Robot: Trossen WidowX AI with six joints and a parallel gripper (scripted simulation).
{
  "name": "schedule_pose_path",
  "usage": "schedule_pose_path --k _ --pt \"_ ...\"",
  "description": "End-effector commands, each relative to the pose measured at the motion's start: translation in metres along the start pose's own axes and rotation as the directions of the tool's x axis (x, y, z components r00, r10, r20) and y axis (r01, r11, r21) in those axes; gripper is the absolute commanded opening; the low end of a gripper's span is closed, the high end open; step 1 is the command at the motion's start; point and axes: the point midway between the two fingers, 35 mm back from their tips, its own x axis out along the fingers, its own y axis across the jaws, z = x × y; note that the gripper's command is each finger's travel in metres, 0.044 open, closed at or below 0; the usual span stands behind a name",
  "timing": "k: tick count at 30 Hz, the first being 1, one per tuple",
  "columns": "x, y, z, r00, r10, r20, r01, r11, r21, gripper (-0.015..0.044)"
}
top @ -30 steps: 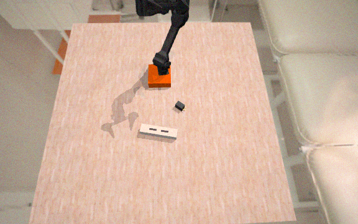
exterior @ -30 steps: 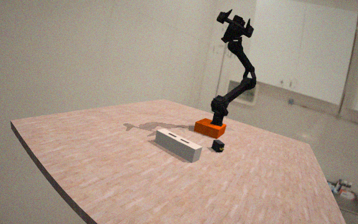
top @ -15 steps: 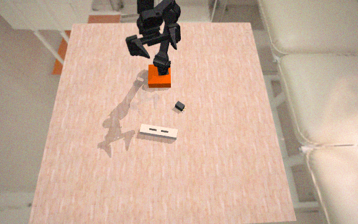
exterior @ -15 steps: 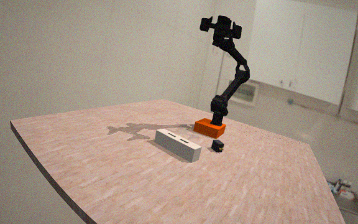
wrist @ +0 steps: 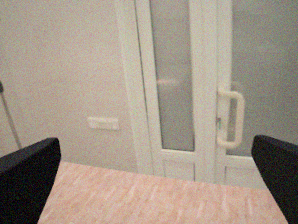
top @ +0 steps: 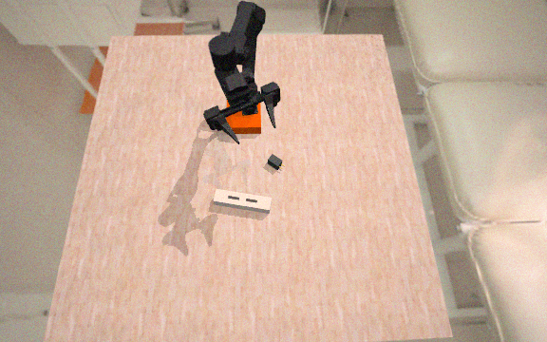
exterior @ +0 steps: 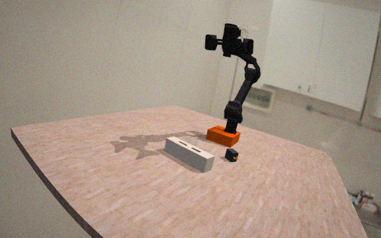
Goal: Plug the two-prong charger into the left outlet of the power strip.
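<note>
Your two-prong charger (top: 274,161) (exterior: 231,155) lies unplugged on the table (top: 340,237) (exterior: 260,198) (wrist: 150,200), apart from the power strip (top: 242,201) (exterior: 189,154). Your gripper (top: 256,135) (exterior: 229,43) (wrist: 158,147) hangs high, spread wide and empty; picking up, aligning and straight insertion all remain.

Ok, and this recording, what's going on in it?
A single black arm is raised over the table, its gripper open and holding nothing. The charger lies on the tabletop with its prongs out to the side, apart from the power strip. Both outlets on the strip are unoccupied, so nothing is plugged in.
</note>
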Motion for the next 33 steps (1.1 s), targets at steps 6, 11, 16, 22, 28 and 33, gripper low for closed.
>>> schedule_pose_path --k 6,11,16,22,28,33 --pt "0.032 0.002 -0.064 0.978 0.012 -0.210 -0.007 1.000 0.021 0.0440" --pt "0.044 0.006 -0.107 0.934 0.014 -0.356 -0.009 1.000 0.016 0.0440" --pt "0.051 0.014 -0.150 0.868 0.021 -0.496 -0.025 1.000 -0.001 0.0440" --pt "0.050 0.028 -0.195 0.769 0.038 -0.638 -0.070 0.997 -0.025 0.0440" --pt "0.042 0.040 -0.240 0.638 0.037 -0.769 -0.128 0.990 -0.059 0.0440" --pt "0.029 0.048 -0.275 0.503 0.018 -0.864 -0.192 0.977 -0.091 0.0440"
